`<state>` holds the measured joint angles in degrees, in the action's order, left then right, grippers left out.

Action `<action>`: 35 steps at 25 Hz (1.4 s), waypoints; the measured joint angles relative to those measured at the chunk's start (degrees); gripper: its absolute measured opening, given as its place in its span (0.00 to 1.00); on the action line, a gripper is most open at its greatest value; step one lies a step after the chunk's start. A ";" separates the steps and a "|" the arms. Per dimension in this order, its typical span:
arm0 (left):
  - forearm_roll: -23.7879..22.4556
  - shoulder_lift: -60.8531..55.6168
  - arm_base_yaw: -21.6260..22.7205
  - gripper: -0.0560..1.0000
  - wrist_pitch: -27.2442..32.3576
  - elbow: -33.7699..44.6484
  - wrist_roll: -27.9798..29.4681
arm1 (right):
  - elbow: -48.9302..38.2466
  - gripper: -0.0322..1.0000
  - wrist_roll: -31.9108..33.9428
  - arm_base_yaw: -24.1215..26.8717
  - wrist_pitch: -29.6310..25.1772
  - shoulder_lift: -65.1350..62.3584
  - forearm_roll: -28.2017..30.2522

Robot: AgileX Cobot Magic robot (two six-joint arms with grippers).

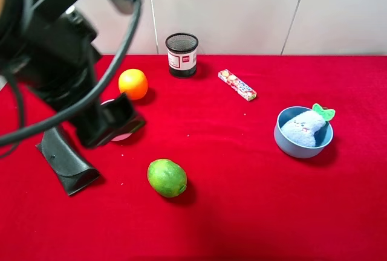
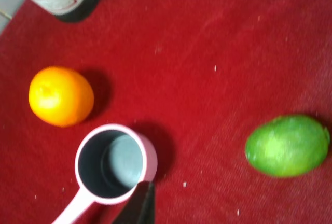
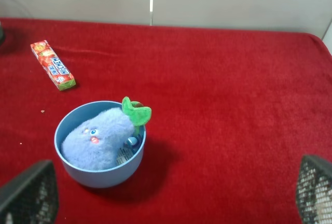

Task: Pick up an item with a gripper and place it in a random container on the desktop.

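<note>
We see the plush toy (image 3: 101,142) lying inside the light-blue bowl (image 3: 98,175), green bow (image 3: 136,112) poking over the rim, a bit of white tag tucked beside it. Bowl sits on the red tabletop (image 1: 242,200), right side of the exterior view. Right pincer (image 3: 171,203) is apart from the toy, its two mesh-textured fingers (image 3: 28,198) spread wide either side of the frame, holding nothing; bowl sits beyond them, nearer one finger. Left pincer: we only catch a dark finger tip (image 2: 139,208) just beside the pink saucepan (image 2: 111,164), so we can't tell its opening. Candy pack (image 3: 53,65) near the bowl has printed lettering, too small to read. Black mesh cup (image 1: 181,54) carries a red-and-white label, unreadable. Orange (image 1: 132,83) and lime (image 1: 166,177) sit near the saucepan.
</note>
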<state>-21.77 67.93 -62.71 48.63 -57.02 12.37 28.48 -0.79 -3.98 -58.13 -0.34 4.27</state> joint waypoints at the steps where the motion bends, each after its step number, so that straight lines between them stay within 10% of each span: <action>1: 0.00 -0.82 0.00 0.99 0.13 0.95 0.21 | 0.00 0.70 0.00 0.00 0.00 0.00 0.00; 8: 5.02 -4.99 1.34 0.99 3.43 4.27 5.13 | 0.00 0.70 0.00 0.00 0.00 0.00 0.00; 35: 19.69 -34.82 36.97 0.99 7.71 27.05 -5.93 | 0.00 0.70 0.00 0.00 0.00 0.00 0.00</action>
<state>-2.09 33.11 -25.74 56.34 -29.98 6.43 28.48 -0.79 -3.98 -58.13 -0.34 4.27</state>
